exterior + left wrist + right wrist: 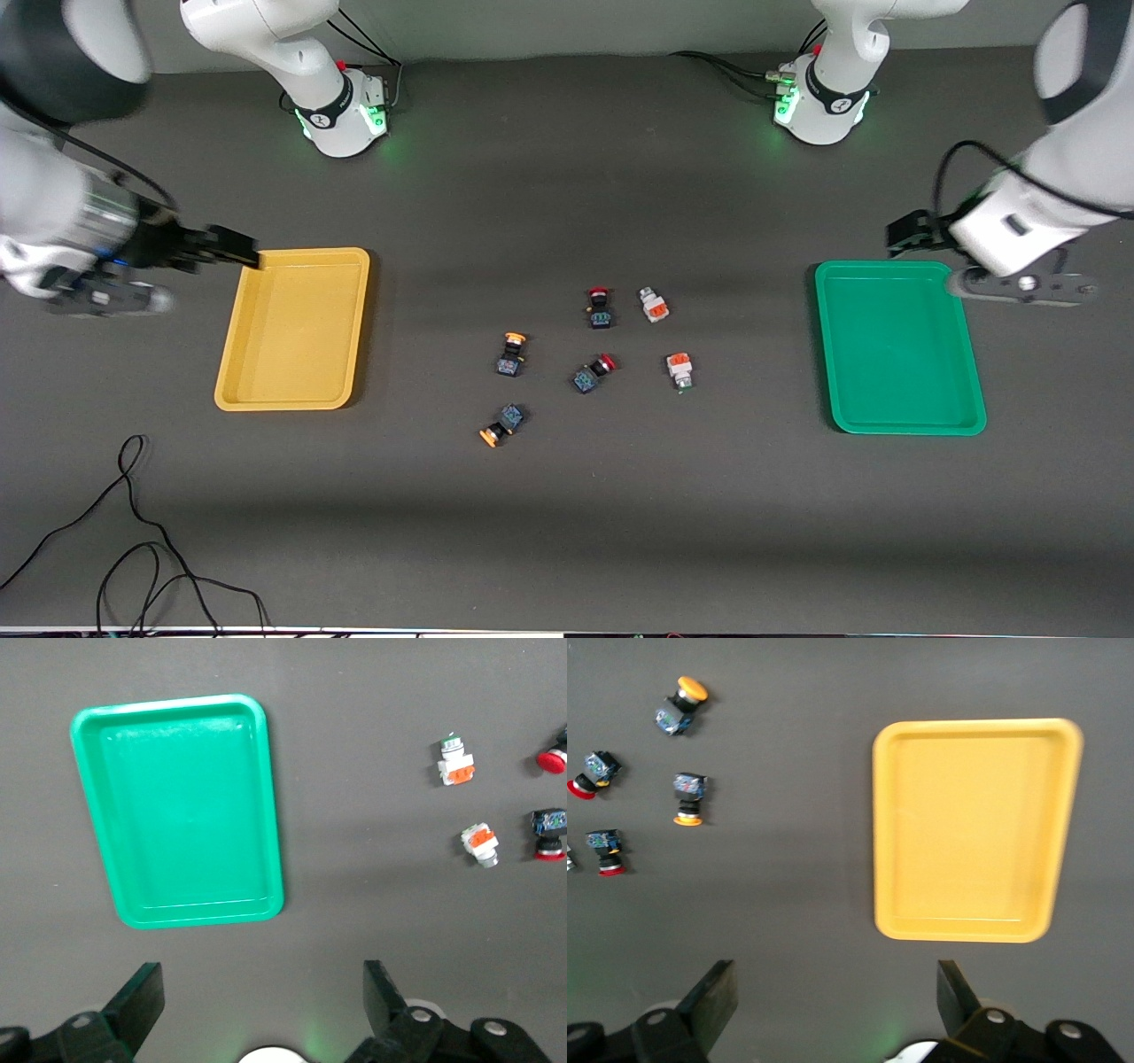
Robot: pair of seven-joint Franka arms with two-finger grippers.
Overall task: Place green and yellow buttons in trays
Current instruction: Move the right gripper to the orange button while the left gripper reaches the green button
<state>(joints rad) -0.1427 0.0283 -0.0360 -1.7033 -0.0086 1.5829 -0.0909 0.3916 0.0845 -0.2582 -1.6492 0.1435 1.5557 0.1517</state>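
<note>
Two black switches with yellow-orange caps (511, 353) (501, 424) and two white-grey switches with orange blocks (654, 304) (679, 369) lie mid-table between the trays. The yellow tray (292, 328) lies toward the right arm's end and holds nothing. The green tray (899, 346) lies toward the left arm's end and holds nothing. My right gripper (232, 248) is open and empty, up over the yellow tray's corner (974, 828). My left gripper (908, 233) is open and empty, up over the table by the green tray's rim (182, 811). The right wrist view shows the yellow-capped switches (682, 704) (688, 797). The left wrist view shows the white-grey ones (455, 762) (480, 843).
Two black switches with red caps (600, 307) (592, 373) lie among the others. A black cable (133, 532) loops on the table near the front camera at the right arm's end. Both arm bases (341, 115) (819, 106) stand along the table's edge farthest from the camera.
</note>
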